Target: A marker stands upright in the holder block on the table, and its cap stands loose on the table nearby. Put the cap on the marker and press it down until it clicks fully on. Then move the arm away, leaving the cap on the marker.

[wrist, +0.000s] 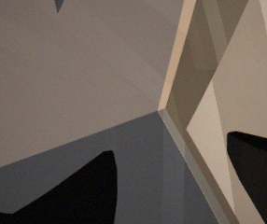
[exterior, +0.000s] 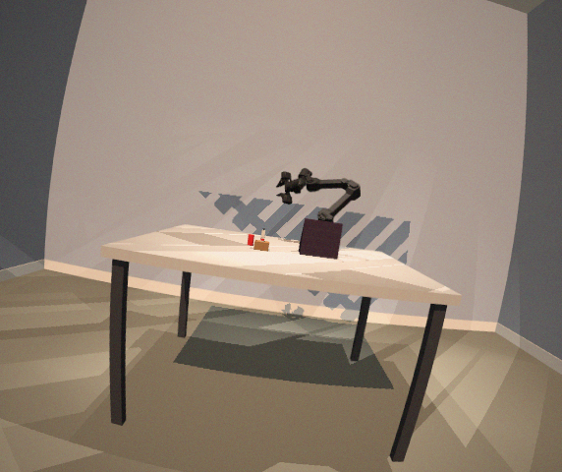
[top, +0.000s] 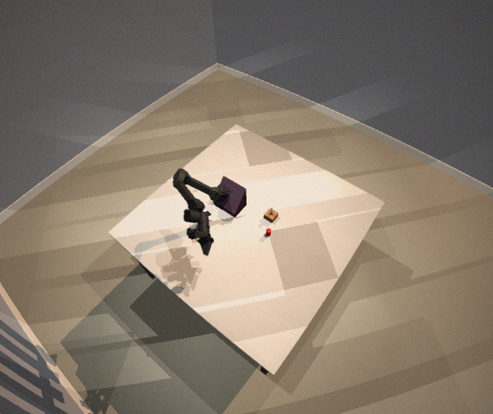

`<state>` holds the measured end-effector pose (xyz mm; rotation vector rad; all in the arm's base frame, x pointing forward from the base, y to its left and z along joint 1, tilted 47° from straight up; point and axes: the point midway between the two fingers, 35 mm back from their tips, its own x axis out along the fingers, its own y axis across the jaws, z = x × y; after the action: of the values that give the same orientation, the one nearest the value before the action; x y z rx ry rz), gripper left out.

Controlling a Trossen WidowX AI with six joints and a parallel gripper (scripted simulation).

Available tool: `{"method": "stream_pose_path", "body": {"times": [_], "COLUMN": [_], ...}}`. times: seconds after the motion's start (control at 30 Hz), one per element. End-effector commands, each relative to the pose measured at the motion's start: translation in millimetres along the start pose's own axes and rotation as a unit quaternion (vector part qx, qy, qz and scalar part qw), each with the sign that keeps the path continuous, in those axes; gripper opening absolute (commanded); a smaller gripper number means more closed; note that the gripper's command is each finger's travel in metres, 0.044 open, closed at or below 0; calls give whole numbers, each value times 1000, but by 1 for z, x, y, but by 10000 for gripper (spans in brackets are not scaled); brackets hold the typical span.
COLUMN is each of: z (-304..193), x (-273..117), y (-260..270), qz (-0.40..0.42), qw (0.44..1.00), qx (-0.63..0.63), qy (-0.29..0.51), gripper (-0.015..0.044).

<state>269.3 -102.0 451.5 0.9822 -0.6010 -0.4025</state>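
Grey walls and a tan floor surround the pale square table [top: 255, 311], which is carried on dark legs. Near the table's middle a small orange-brown holder block [top: 271, 216] is set, and the marker [top: 271, 210] is held upright in it, its tip uncovered. The red cap [top: 268, 231], a short cylinder, stands loose on the table just beside the block, apart from it. A dark purple box [top: 234, 200], seen as a wedge from above, is placed near the block, and the black arm [top: 189, 187] is mounted on it. The claw [top: 206, 249] is held in the air over the table, well apart from cap and marker, partly open with nothing between its fingers. Wide bare table is left around the cap on all sides but the block's.
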Motion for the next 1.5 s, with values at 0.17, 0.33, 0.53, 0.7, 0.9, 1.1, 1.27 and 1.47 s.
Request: {"method": "stream_pose_path", "body": {"times": [0.17, 0.33, 0.53, 0.7, 0.9, 1.1, 1.27, 1.47], "z": [-134, -205, -271, -307, -326, -331, -328, -328], "x": [21, 3, -43, -93, -146, -146, -134, -130], "y": [-64, -108, -163, -204, -237, -238, -270, -280], "qz": [-155, -223, -278, -295, -282, -281, -282, -282], "qw": [955, 882, 736, 566, 342, 335, 335, 335], "qx": [-175, -302, -470, -610, -739, -742, -742, -742], "qy": [182, 286, 399, 470, 508, 508, 507, 507], "gripper": [248, 248, 248, 248, 248, 248, 248, 248]}}
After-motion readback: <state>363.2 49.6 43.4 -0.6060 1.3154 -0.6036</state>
